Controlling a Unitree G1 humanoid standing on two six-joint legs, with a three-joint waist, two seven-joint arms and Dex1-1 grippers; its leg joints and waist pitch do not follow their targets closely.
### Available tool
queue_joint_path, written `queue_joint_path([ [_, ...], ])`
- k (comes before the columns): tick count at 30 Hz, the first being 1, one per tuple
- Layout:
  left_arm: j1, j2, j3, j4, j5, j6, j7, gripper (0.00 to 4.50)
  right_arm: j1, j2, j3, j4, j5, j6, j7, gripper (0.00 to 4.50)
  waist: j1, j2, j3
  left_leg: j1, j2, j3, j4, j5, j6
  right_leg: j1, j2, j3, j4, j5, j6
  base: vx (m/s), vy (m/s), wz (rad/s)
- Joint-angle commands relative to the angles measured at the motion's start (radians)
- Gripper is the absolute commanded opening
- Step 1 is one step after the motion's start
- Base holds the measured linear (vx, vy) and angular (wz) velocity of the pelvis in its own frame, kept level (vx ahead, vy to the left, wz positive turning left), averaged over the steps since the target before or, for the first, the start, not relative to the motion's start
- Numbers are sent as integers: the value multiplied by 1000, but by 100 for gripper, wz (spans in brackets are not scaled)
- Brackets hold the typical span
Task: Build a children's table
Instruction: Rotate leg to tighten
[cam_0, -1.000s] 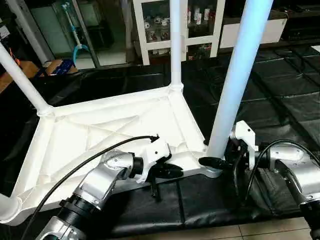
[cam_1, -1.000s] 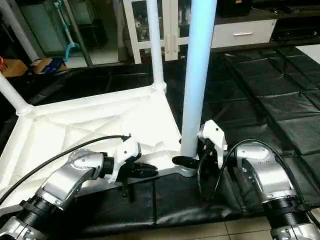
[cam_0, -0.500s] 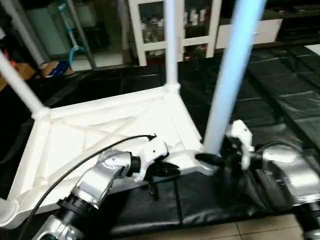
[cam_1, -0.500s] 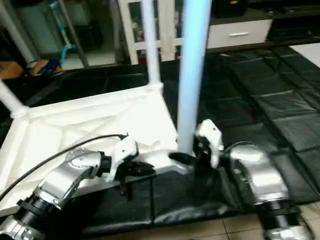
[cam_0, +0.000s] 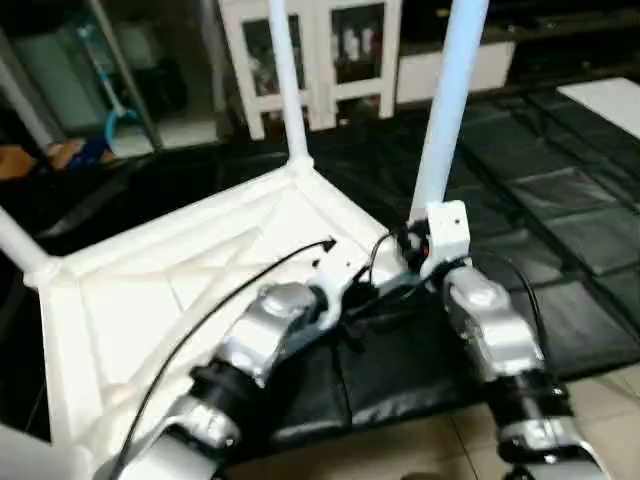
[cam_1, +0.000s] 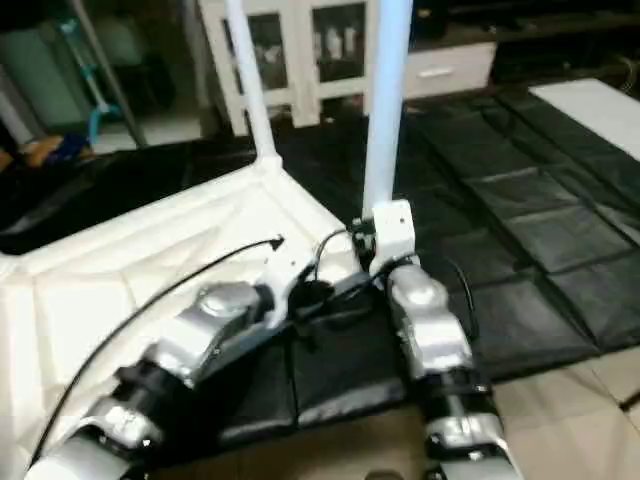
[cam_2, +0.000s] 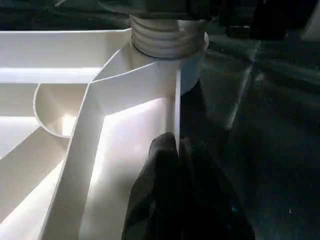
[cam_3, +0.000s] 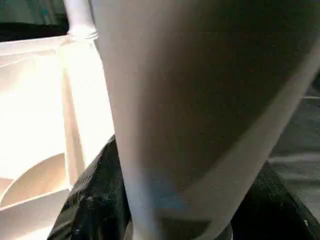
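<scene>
The right gripper has a black finger on each side of the near leg, low down by its foot, jaws closed around the tube, likely to turn or steady it in its corner socket. Just beside it, the left gripper is pinched shut on the upright rim of the tabletop, probably bracing the slab against that twisting. Beyond both, the tabletop lies ribbed side up on the black mat, with another leg standing at the far corner and one more out to the left. Farther back stands a white cabinet.
</scene>
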Motion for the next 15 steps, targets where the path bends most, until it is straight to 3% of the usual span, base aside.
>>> queue_joint_path([
  [1, -39, 0, 50, 35, 19, -23, 95, 0, -6, 60, 49, 14, 8, -33, 31, 205, -15, -21, -44, 51, 70, -64, -111, -827, -119, -9, -34, 4, -78, -579, -90, 0, 0, 0],
  [2, -38, 1, 47, 36, 19, -31, 88, 0, -8, 62, 58, 8, 15, -55, 64, 205, -16, -27, -43, 53, 66, -64, -103, -812, -109, -13, -38, 0, -89, -615, -82, -51, -12, 4],
  [4, -37, 2, 45, 38, 20, -38, 85, 0, -7, 65, 59, -1, 29, -71, 93, 205, -16, -25, -40, 52, 64, -64, -92, -775, -84, -14, -42, -7, -101, -678, -57, 0, 0, 0],
  [5, -28, 11, 40, 36, 20, -51, 74, 0, 6, 65, 49, -34, 67, -85, 140, 258, -14, -22, -39, 44, 70, -69, -100, -775, -84, -7, -39, -9, -96, -675, -48, 0, 0, 0],
  [7, -16, 21, 32, 27, 17, -61, 51, 0, 17, 52, 45, -62, 83, -97, 169, 271, -12, -23, -36, 36, 74, -74, -108, -787, -87, -1, -39, -5, -88, -643, -54, 0, 0, 0],
  [8, 1, 37, 20, 12, 13, -77, 12, 0, 24, 29, 38, -94, 102, -98, 208, 291, -19, -20, -37, 20, 77, -82, -114, -778, -94, 12, -47, 1, -74, -617, -65, 0, 0, 0],
  [10, 12, 48, 10, 0, 11, -88, -20, 0, 26, 12, 31, -110, 116, -92, 235, 306, -26, -23, -34, 9, 77, -87, -120, -778, -96, 17, -48, 1, -72, -615, -65, 0, 0, 0],
  [11, 32, 73, -10, -16, 13, -117, -80, 0, 23, -17, 11, -130, 160, -67, 299, 314, -30, -21, -37, 23, 75, -82, -112, -778, -96, 0, -49, 7, -78, -617, -82, 0, 0, 0],
  [12, 44, 93, -27, -30, 16, -135, -117, 0, 22, -38, 0, -145, 195, -39, 351, 314, -33, -21, -36, 24, 74, -81, -108, -774, -92, -1, -52, 8, -81, -620, -88, 0, 0, 0],
  [13, 62, 117, -44, -53, 14, -148, -166, 0, 24, -80, 2, -164, 219, -13, 426, 320, -34, -26, -34, 17, 76, -84, -107, -760, -77, 8, -54, 8, -81, -628, -87, 0, 0, 0],
  [15, 71, 127, -50, -64, 11, -152, -187, 0, 25, -102, 6, -172, 227, -3, 461, 334, -30, -25, -35, 21, 77, -79, -102, -735, -71, -1, -56, 16, -83, -628, -94, 0, 0, 0],
])
